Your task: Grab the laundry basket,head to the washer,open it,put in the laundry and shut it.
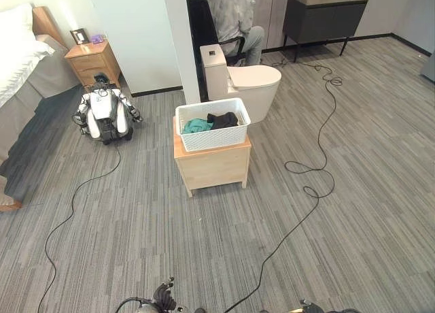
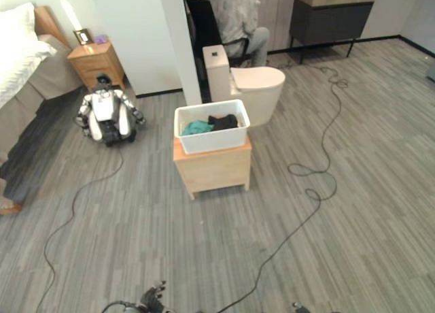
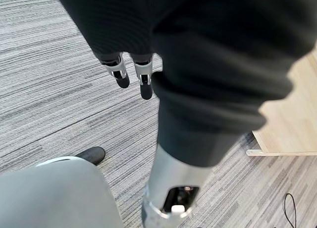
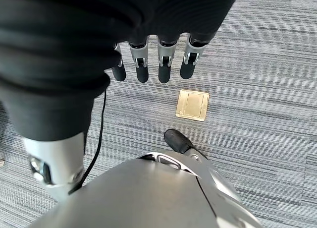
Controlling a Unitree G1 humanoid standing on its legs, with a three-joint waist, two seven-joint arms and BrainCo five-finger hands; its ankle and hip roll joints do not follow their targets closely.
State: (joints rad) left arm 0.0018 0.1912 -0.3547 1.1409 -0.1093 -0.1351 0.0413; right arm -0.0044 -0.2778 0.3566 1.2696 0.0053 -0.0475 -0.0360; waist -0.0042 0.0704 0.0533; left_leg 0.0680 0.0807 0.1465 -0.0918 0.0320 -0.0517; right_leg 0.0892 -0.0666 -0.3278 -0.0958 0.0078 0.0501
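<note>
A white laundry basket stands on a small wooden cabinet in the middle of the room, a few steps ahead of me. Inside it lie a teal cloth and a black garment. My left hand hangs low by my side with straight fingers, holding nothing, and shows at the bottom edge of the left eye view. My right hand also hangs over the grey floor with straight fingers and nothing in it. Both hands are far from the basket.
Right behind the basket stands a white toilet, beside a white wall end. A person sits on a chair further back. Another robot sits on the floor at left, near a nightstand and bed. A brass floor plate lies below my right hand.
</note>
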